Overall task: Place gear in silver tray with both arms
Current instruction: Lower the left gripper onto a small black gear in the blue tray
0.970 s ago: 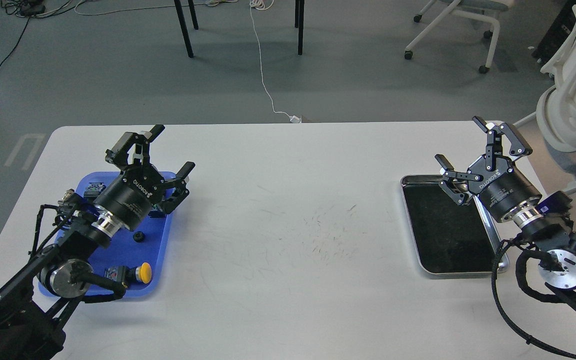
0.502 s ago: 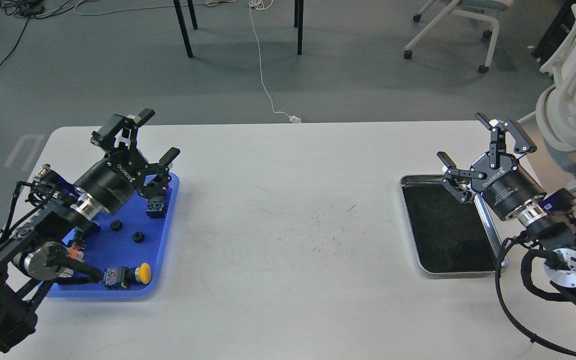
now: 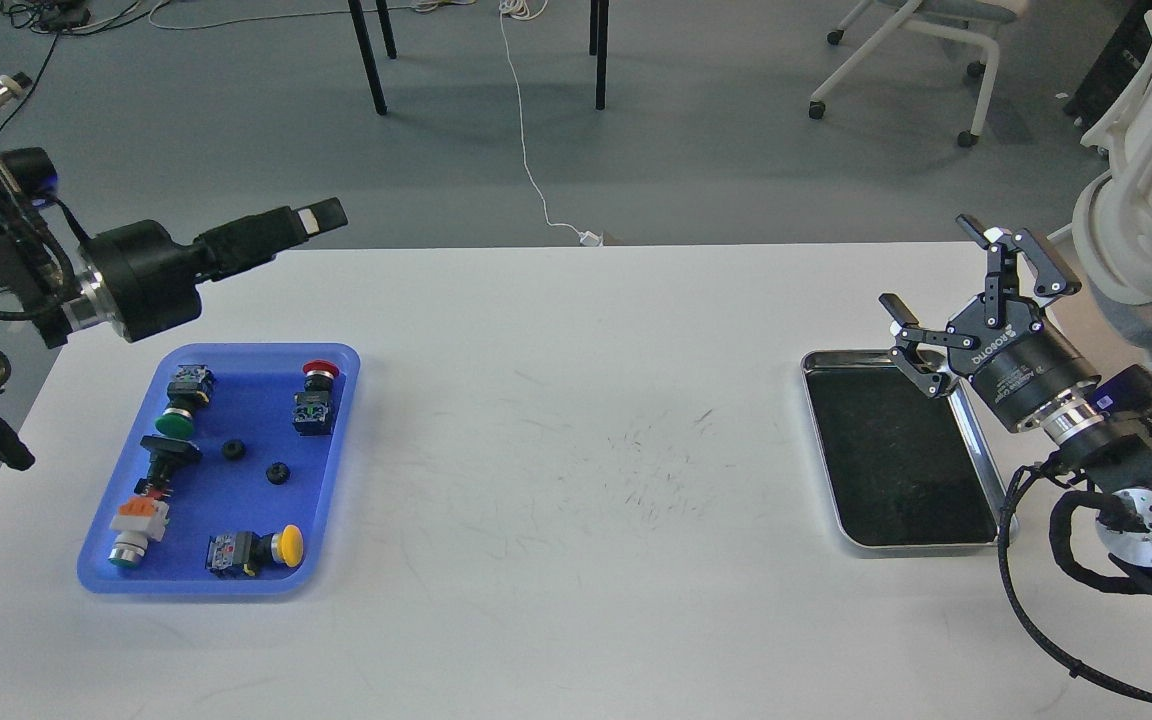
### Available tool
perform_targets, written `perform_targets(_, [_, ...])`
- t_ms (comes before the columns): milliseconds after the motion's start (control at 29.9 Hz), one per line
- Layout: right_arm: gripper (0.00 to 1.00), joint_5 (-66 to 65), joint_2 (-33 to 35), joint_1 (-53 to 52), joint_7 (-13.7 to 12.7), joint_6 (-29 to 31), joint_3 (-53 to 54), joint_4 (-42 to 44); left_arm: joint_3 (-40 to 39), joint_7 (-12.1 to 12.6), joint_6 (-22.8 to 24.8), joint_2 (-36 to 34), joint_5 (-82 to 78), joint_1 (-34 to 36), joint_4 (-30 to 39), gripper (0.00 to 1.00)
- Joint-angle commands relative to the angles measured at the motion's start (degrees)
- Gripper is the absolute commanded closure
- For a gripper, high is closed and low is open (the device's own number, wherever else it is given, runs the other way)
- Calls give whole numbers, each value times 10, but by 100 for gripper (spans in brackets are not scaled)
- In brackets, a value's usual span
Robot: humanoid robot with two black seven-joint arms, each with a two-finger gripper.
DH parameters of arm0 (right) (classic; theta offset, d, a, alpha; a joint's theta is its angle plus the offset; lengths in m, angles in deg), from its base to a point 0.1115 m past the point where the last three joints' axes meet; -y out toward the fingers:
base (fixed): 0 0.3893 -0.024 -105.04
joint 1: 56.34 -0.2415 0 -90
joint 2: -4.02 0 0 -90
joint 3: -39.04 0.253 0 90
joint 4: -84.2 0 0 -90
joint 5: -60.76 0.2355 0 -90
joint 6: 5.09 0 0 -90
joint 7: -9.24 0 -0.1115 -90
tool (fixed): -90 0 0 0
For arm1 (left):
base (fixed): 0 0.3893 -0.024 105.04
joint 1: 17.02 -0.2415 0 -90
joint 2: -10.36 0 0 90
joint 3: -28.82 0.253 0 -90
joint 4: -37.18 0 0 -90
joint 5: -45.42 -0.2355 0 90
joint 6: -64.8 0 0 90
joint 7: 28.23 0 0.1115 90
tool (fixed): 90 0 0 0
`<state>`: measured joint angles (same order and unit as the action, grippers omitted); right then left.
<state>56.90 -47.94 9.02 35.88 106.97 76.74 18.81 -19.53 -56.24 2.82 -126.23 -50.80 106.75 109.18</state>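
Right gripper (image 3: 976,290): jaws stood spread wide, empty, above the far right corner of the silver tray (image 3: 976,455).
Left gripper (image 3: 306,218): seen side-on, fingers overlapping, so I cannot tell whether the jaws were parted; it hung over the worktop's far left edge, beyond the blue tray (image 3: 341,440).
Silver tray: lay flat near the worktop's (image 3: 576,560) right edge; its right rim was partly hidden by the right arm and cable.
Gears: two small black gears (image 3: 232,450) (image 3: 278,472) lay apart in the blue tray's middle, teeth too small to make out.
Pushbuttons: several lay around them, the yellow-capped pushbutton (image 3: 281,546) near the tray's near edge.
Open room: bare worktop stretched between the two trays.
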Motion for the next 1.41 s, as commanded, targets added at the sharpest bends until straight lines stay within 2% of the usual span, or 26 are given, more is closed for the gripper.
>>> perform_targets(0, [0, -1, 1, -1, 0, 0, 0, 0, 73, 0, 0, -38, -120, 23, 17, 2])
perform_targets(100, [0, -4, 2, -1, 0, -1, 0, 0, 162, 0, -6, -39, -239, 59, 10, 3])
perform_targets(167, [0, -7, 8, 0, 0, -1, 0, 0, 218, 0, -37, -44, -288, 85, 6, 3])
perform_targets(335, [0, -8, 12, 0, 0, -1, 1, 0, 300, 0, -57, -43, -288, 118, -3, 5])
perform_targets(435, [0, -8, 13, 0, 0, -1, 1, 0, 317, 0, -61, -43, -288, 114, -4, 9])
perform_targets(602, [0, -8, 14, -1, 0, -1, 2, -1, 335, 0, -65, -42, -288, 112, -22, 22])
perform_targets(770, [0, -8, 14, -1, 1, -1, 2, 0, 353, 0, -92, -40, -288, 112, -35, 34])
perform_targets(1104, [0, -8, 15, -1, 0, -2, 5, 0, 377, 0, -108, -30, -288, 112, -60, 41])
perform_targets(1238, [0, -8, 15, -1, 0, -2, 5, 0, 377, 0, -112, -30, -288, 111, -70, 49])
perform_targets(1372, [0, -8, 15, -1, 0, -2, 5, 0, 378, 0, -113, -30, -288, 111, -70, 50])
